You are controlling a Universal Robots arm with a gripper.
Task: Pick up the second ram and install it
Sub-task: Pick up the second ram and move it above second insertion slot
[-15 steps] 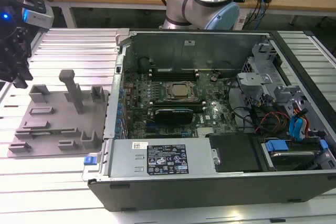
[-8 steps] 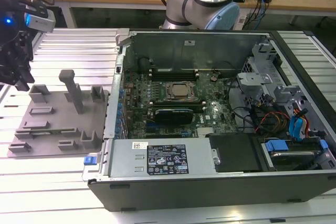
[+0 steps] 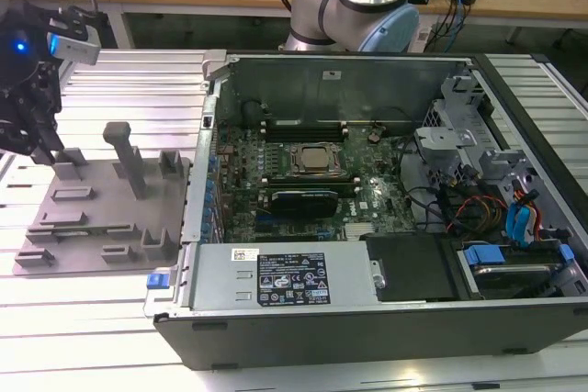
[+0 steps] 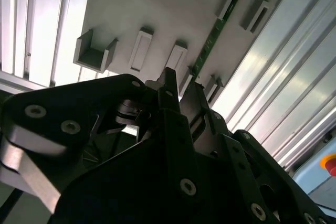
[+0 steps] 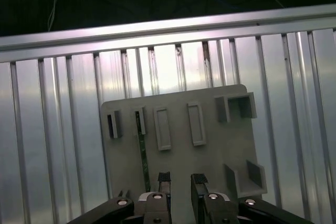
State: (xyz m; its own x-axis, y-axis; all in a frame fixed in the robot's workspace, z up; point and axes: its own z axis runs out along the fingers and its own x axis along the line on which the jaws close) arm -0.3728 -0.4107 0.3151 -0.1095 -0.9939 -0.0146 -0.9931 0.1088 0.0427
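Observation:
The second ram (image 5: 142, 153) is a thin green stick standing on edge in a slotted holder of the grey fixture plate (image 5: 210, 161); it also shows in the second wrist view (image 4: 211, 39). My gripper (image 5: 181, 179) hangs above this plate, open, with nothing between its fingers (image 5: 164, 178). The ram lies just beside one finger, outside the gap. In the exterior view the gripper (image 3: 41, 140) hovers over the far-left end of the plate (image 3: 92, 227), well away from the open computer case (image 3: 367, 181).
The case holds a motherboard with a CPU socket (image 3: 312, 159), long black memory slots (image 3: 317, 126) and a black-shrouded card (image 3: 299, 201). Upright grey posts (image 3: 124, 158) rise from the fixture plate. The ribbed aluminium table (image 5: 52, 129) surrounds it.

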